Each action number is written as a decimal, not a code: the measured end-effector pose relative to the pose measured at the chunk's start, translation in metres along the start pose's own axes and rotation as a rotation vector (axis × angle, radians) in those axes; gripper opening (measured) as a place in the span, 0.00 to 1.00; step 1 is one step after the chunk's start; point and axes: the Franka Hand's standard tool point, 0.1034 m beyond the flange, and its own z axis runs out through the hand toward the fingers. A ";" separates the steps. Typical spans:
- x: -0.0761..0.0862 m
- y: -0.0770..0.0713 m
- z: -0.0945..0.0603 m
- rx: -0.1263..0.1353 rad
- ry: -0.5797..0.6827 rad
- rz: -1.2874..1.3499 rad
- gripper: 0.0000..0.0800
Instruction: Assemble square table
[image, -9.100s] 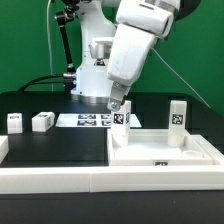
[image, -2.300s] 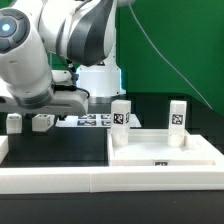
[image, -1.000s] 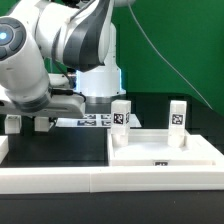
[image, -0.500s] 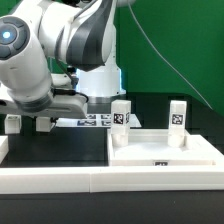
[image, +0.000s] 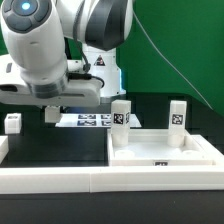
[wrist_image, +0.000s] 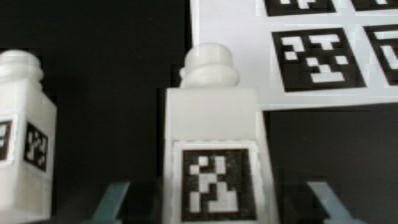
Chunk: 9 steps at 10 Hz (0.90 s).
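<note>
The gripper (image: 50, 115) is seen at the left middle of the exterior view, low over the black table (image: 62, 150). In the wrist view (wrist_image: 221, 200) it is closed on the white leg (wrist_image: 215, 140), with the leg held between the fingers (wrist_image: 118, 200). A second leg (image: 13, 122) (wrist_image: 22, 130) is set just beside it, outside the fingers. The marker board (image: 95, 120) (wrist_image: 320, 50) is found close on the other side. At the right of the exterior view, a third leg (image: 121, 113) and a fourth leg (image: 177, 115) are stood upright at the far edge of the square tabletop (image: 165, 152).
</note>
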 end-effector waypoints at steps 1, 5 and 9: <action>0.002 0.001 -0.005 -0.011 0.014 -0.012 0.36; 0.014 0.004 -0.012 -0.025 0.133 -0.013 0.36; 0.019 -0.009 -0.056 -0.051 0.414 -0.041 0.36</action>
